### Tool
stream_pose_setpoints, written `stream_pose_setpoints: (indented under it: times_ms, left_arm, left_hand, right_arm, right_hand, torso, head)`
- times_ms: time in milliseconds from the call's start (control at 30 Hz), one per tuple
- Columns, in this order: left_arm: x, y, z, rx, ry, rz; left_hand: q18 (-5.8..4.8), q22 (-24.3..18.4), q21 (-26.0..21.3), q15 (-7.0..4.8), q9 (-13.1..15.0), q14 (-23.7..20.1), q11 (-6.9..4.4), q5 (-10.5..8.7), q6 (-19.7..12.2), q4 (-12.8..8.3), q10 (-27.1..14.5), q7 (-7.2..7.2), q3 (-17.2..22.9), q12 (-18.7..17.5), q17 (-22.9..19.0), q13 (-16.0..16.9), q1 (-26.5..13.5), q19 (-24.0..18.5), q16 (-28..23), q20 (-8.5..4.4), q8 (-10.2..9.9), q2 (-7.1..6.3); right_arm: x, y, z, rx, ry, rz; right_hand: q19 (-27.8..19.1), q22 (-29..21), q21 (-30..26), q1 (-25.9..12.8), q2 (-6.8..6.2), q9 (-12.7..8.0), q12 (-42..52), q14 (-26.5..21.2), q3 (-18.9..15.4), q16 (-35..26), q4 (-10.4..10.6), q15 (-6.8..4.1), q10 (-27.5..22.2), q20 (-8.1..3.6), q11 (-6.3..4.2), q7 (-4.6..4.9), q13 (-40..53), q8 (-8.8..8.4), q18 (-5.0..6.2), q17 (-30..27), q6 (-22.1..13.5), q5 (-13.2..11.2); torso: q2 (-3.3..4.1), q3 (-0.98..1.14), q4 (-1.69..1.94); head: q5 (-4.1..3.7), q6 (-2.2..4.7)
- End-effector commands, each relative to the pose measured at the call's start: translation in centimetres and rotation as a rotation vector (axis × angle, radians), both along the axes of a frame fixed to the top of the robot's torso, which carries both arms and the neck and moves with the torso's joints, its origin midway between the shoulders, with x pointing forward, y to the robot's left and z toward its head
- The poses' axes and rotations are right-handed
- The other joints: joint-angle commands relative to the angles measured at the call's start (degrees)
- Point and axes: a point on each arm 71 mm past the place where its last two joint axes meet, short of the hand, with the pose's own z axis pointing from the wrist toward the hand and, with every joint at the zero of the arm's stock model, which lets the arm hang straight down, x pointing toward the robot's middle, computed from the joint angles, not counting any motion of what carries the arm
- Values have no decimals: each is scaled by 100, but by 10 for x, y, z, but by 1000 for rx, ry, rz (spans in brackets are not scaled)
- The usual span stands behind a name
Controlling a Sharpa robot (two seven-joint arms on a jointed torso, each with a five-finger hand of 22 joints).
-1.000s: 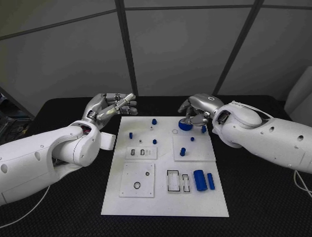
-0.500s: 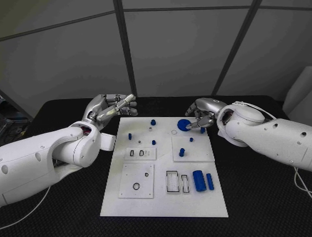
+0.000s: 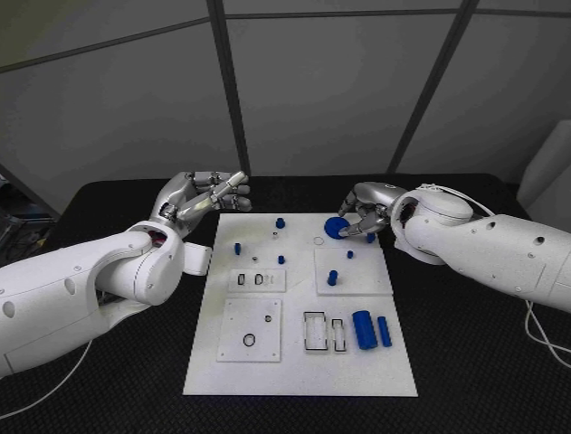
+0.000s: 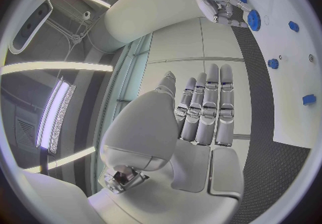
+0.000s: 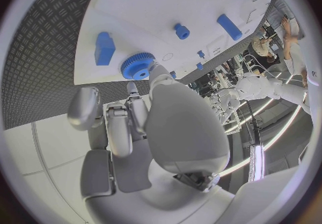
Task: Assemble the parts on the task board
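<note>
Head view: right hand (image 3: pixel 361 220) reaches around a round blue toothed gear (image 3: pixel 336 227) on the far right part of the flat white task board (image 3: pixel 299 362), which lies mid-desk on the black textured desk (image 3: pixel 494 362). Right wrist view confirms it — fingertips (image 5: pixel 155 72) at the gear's rim, not yet clamped, gear (image 5: pixel 137 66) lying on the board surface (image 5: pixel 168 9).

Left hand (image 3: pixel 204 197) hovers off the board's far left corner, fingers straight and held side by side, holding nothing; left wrist view shows the same flat palm (image 4: pixel 201 111).

Risks, as I judge them:
- Gear could go down tilted or off its seat, since the fingers cover much of its rim.
- Small blue pegs (image 3: pixel 350 255) stand just on the near side of the gear on the board; a low sweep of the right hand could knock them.
- A light pinch might let the gear slip and roll toward the board's right edge.

Room to move: bare board between the gear and the small blue peg (image 3: pixel 281 222) at the board's far middle; open desk beyond the board's right edge and far edge. The long blue cylinder (image 3: pixel 365 329) sits well apart, at the board's near end — no obstruction.
</note>
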Motion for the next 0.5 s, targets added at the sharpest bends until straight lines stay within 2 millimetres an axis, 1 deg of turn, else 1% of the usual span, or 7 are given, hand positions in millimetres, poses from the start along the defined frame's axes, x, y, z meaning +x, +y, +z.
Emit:
stream_pose_setpoints:
  times_ms: [33,100,233,500]
  left_arm:
    - [0,-2,1,-2,-7,-14]
    - [0,-2,1,-2,-7,-14]
    - [0,-1,1,-2,-7,-14]
    - [1,-2,1,-2,-5,-15]
  left_hand:
    - [-71,5,6,16,4,24,9,-30,39,-6,30,5,-9,-36,5,6,-33,-12,-20,1,-21,-25]
    - [-71,5,6,16,4,24,9,-30,39,-6,30,5,-9,-36,5,6,-33,-12,-20,1,-21,-25]
    - [-71,5,6,16,4,24,9,-30,39,-6,30,5,-9,-36,5,6,-33,-12,-20,1,-21,-25]
    - [-71,6,8,15,3,29,8,-29,39,-5,31,3,-8,-43,12,5,-34,-11,-23,0,-26,-26]
  right_arm:
    - [1,1,0,7,13,-5]
    - [1,2,0,7,15,-6]
    - [1,2,0,4,20,-8]
    - [3,3,-2,-5,34,-12]
  right_hand:
    - [47,44,53,-13,64,7,116,575,-7,41,-34,47,84,-8,-8,-7,341,36,-96,1355,44,32]
    - [57,70,68,-23,79,7,192,579,-11,47,-44,48,128,-7,-7,-7,419,41,-100,1376,55,33]
    - [69,101,86,-37,104,8,275,582,-14,51,-58,49,174,-6,-8,-10,503,53,-104,1388,81,35]
    - [86,145,111,-50,138,9,388,590,-16,64,-82,49,241,-6,-10,-13,618,64,-111,1429,109,38]
  torso:
    - [0,3,-4]
    - [0,6,-7]
    - [-3,1,-8]
    - [-3,3,-2]
  head:
    - [3,-7]
    - [6,-15]
    - [10,-19]
    - [10,-30]
